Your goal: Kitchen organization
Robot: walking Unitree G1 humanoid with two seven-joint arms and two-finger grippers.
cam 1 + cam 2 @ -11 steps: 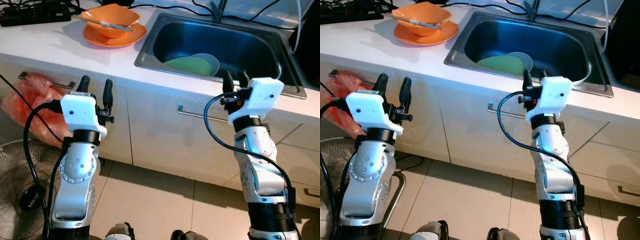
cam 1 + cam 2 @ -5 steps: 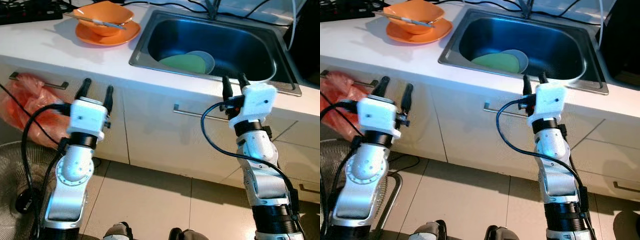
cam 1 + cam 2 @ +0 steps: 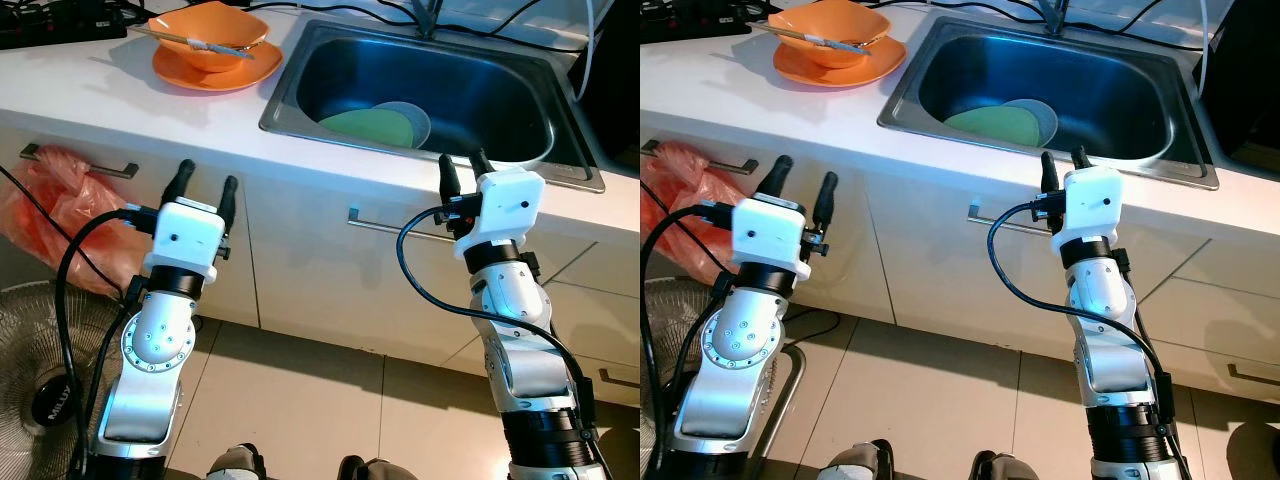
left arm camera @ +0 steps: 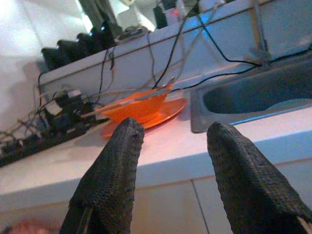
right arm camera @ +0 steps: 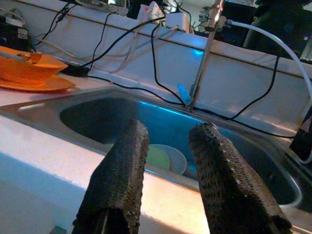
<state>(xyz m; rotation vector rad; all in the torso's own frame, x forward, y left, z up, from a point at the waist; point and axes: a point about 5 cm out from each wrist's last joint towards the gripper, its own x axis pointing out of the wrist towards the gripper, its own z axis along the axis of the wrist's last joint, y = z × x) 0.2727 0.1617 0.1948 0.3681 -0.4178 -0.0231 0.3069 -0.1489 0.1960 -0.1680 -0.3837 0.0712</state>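
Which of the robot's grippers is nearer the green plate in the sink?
Right. The right gripper is at the sink's front edge near the green plate; the left gripper is in front of the counter, further off.

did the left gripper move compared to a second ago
Yes. The left gripper has swung toward the robot's right along the cabinet front, away from the red bag, with its fingers open.

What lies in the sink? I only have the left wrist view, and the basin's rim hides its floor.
Observer: A green plate lies on the sink floor, overlapping a pale blue bowl.
Operator: Where is the other gripper?
Observer: The right gripper is raised before the sink's front edge, fingers apart, holding nothing.
Operator: Anything below the counter on the left?
Observer: An orange plastic bag hangs by a drawer handle.
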